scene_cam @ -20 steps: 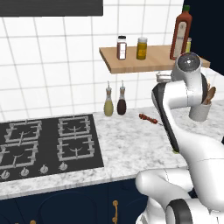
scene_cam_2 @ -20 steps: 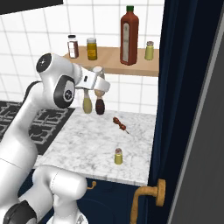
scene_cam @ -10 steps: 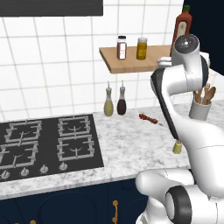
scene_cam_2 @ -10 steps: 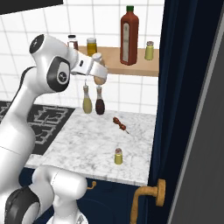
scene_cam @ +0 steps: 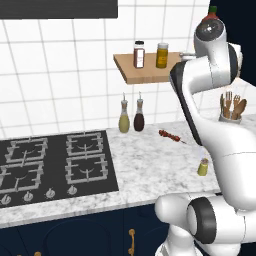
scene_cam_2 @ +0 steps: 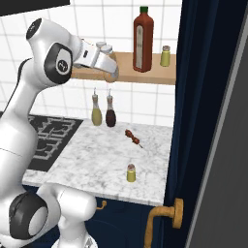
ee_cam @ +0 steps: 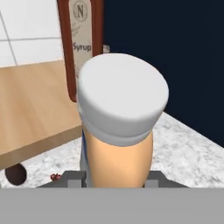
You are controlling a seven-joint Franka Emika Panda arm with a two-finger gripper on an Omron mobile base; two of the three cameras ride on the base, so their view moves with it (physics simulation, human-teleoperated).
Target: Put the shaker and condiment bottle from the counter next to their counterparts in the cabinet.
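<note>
Two small yellow-green shakers are in the scene: one shaker (scene_cam_2: 131,173) stands on the counter (scene_cam_2: 97,160) near its front edge, and its twin (scene_cam_2: 165,55) sits at the right end of the wooden shelf (scene_cam_2: 140,75). Just left of that twin stands one tall red-brown bottle (scene_cam_2: 143,40). Two jars (scene_cam: 139,54) stand at the shelf's left end. Two cruets (scene_cam: 131,116), one yellow and one dark, stand against the wall on the counter, with a skewer (scene_cam_2: 132,137) lying near them. A holder (scene_cam: 231,107) at the far right contains wooden utensils. The gripper (scene_cam_2: 110,68) is clamped on the condiment bottle (ee_cam: 119,135), held up at shelf height, left of the tall bottle.
</note>
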